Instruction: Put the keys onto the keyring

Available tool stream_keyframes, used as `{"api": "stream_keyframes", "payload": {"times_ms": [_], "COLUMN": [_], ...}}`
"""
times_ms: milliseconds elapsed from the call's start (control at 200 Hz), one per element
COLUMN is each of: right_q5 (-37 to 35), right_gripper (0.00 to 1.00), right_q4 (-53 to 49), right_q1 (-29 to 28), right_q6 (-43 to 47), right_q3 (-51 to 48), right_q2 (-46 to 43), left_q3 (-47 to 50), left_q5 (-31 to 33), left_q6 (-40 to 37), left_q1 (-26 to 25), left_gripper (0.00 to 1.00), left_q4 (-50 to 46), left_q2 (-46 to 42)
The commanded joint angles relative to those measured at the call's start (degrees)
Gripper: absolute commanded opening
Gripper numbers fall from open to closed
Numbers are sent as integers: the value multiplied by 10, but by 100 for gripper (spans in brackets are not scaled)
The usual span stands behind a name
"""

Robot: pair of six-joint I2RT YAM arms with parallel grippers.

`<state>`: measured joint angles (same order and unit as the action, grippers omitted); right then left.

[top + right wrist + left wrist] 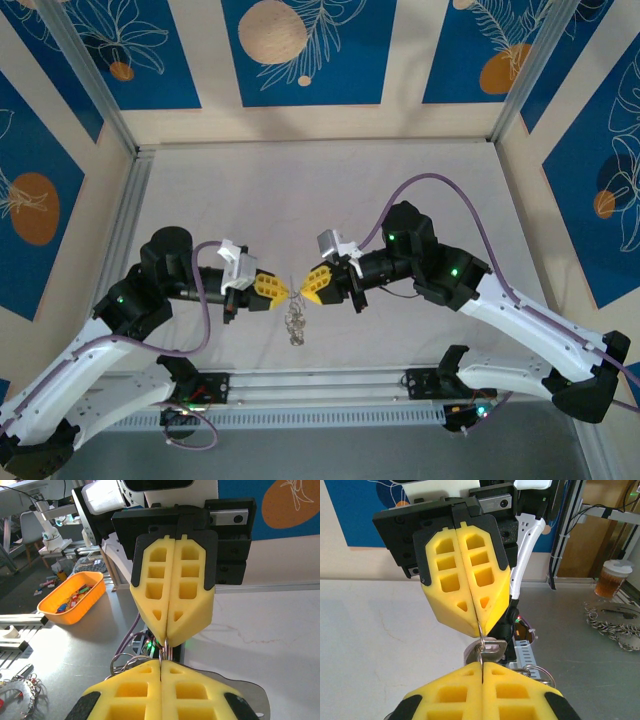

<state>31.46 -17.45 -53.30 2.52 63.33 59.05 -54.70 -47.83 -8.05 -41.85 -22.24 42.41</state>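
Where its yellow foam pads [450, 690], cut with square hollows, met, we found the left end effector [482, 666] closed on thin silvery metal of the keyring [295, 320], and the right end effector [479, 625], tip to tip with it, clamped the same piece. From overhead the tangle of linked metal rings hung limp below both, toward the pale matte surface [400, 190]. Farther off, the right wrist view held an orange plastic tray [72, 597] of small parts.
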Motion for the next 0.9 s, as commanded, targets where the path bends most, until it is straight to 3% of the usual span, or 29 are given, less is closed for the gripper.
{"api": "stream_keyframes", "payload": {"times_ms": [0,895], "right_q5": [-4,7], "right_gripper": [0,0], "right_q4": [1,15], "right_q1": [-1,0], "right_q6": [-6,-12], "right_q3": [11,13], "right_q2": [-11,-3], "left_q3": [-5,-5], "left_q5": [-19,-17], "left_q6": [-5,-3], "left_q1": [4,4], "left_gripper": [0,0], "left_q4": [20,22], "left_q2": [-11,-12]}}
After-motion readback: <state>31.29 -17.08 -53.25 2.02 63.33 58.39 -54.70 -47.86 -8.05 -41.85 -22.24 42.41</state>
